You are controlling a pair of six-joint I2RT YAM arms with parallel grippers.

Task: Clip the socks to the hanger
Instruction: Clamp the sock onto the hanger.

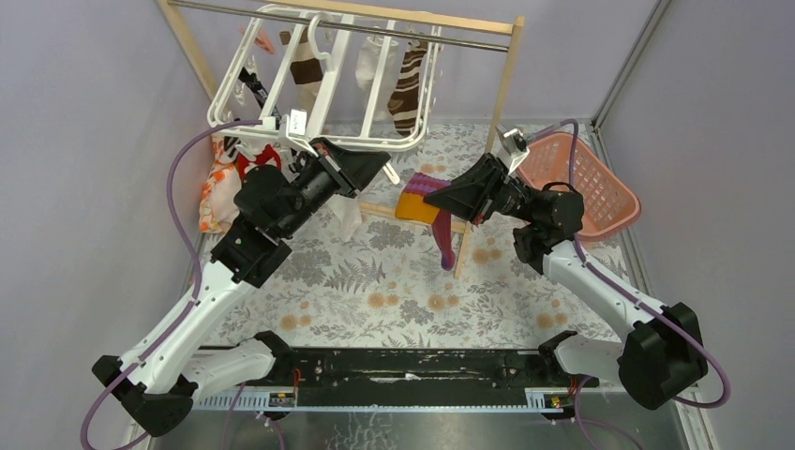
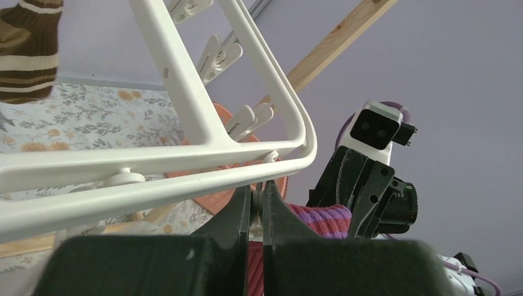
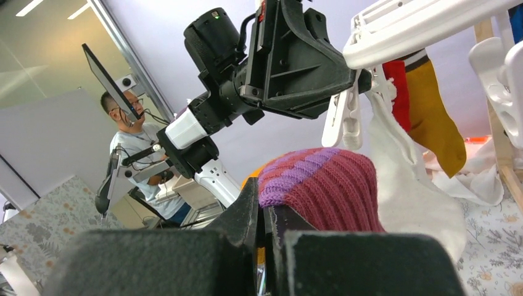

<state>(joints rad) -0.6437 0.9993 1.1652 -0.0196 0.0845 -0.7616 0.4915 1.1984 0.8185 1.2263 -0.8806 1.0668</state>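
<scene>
Top view: a floral tabletop [image 1: 375, 272] stands between lilac walls [image 1: 94, 94] and carries a wooden rack [image 1: 506, 84] and a pink basket [image 1: 600, 187]. The hanger [image 1: 375, 143] hangs tilted from the rack's rail. Left wrist view: the left end effector [image 2: 260, 200] is clenched, its tips touching the hanger's underside; whether it pinches a clip cannot be told. Right wrist view: the right end effector [image 3: 265, 216] grips a purple sock [image 3: 333, 191] just beside the hanger.

Pink basket [image 1: 607, 194], wooden rack [image 1: 504, 84], perhaps cloth bundle [image 1: 217, 190]
</scene>
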